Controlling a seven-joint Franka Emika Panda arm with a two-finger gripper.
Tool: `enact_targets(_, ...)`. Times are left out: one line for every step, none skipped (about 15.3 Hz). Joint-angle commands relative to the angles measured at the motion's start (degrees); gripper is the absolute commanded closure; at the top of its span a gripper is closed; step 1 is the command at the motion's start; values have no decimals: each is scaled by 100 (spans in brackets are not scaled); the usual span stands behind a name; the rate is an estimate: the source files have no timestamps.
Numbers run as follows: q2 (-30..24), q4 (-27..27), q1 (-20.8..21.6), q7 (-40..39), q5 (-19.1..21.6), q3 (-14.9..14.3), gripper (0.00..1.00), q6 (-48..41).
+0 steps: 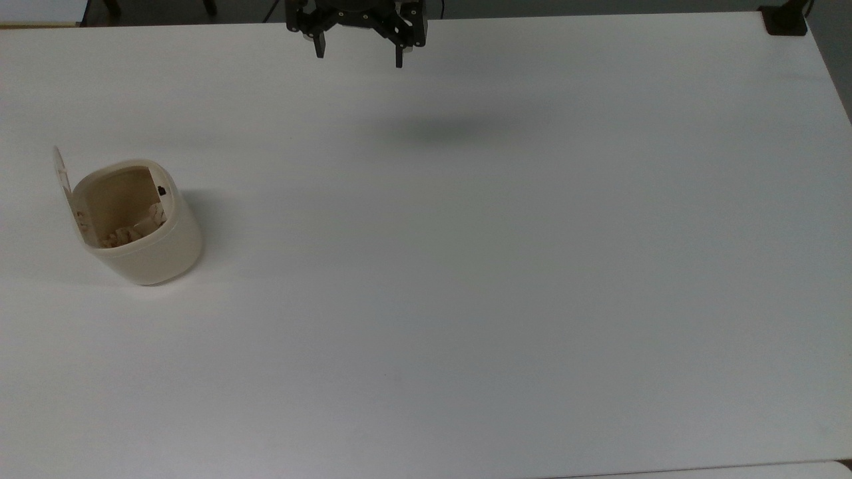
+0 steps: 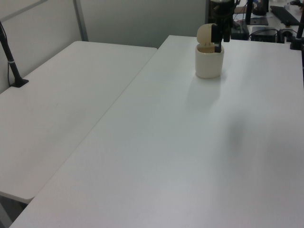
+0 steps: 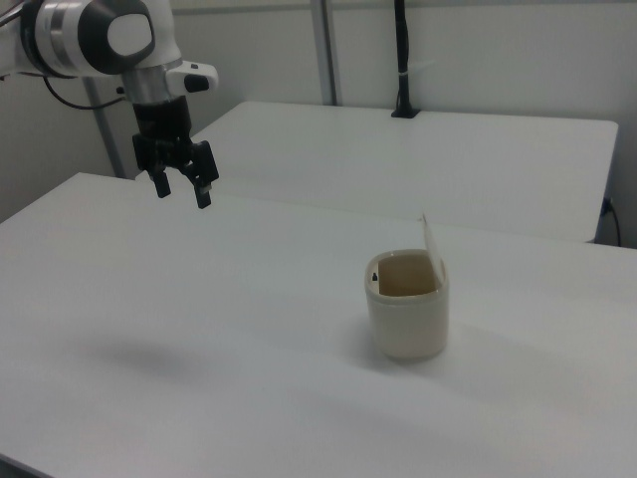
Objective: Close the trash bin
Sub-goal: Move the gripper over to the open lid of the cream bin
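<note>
The cream trash bin [image 1: 143, 249] stands on the white table [image 1: 466, 266] at the top view's left. Its flat lid [image 1: 62, 174] is hinged up, nearly upright, on the bin's left side in the top view. A small black latch button [image 1: 162, 191] sits on the inner rim, and crumpled paper [image 1: 130, 229] lies inside. My gripper [image 1: 359, 56] hangs open and empty above the table's far edge in the top view, well away from the bin. In the right view the gripper [image 3: 182, 191] is high at the left, and the bin [image 3: 408, 319] with its raised lid [image 3: 432, 244] stands right of centre.
A black clamp [image 1: 785, 20] sits on the table's corner at the top view's upper right. A second white table [image 3: 418, 159] stands beside this one, with a black post [image 3: 401, 60] at its far edge.
</note>
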Motion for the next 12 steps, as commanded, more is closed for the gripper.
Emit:
enact_targets(-179,-124,-62,-94,95,-77,0,-52)
enact_targets(-179,-123,-63,-111,95,-78,0,-43)
enact_targets(-179,-123,-71,-120,95,-78,0,-51)
enact_targets(-179,-115,-80,-120,95,-78,0,-51)
enact_targets(-179,-115,-106,-120,104,-95,0,-51)
enact_targets(-179,-115,-107,-120,104,-95,1,-51)
enact_targets(-179,-115,-107,-129,104,-95,5,-69)
enact_targets(-170,-115,-107,-146,104,-95,28,-60)
enact_targets(-152,-106,-115,-147,112,-104,50,-34)
enact_targets(-126,-54,-115,-138,121,-139,71,-16)
enact_targets(-74,-18,-124,-138,139,-165,86,1)
enact_targets(14,17,-150,-129,165,-174,93,10)
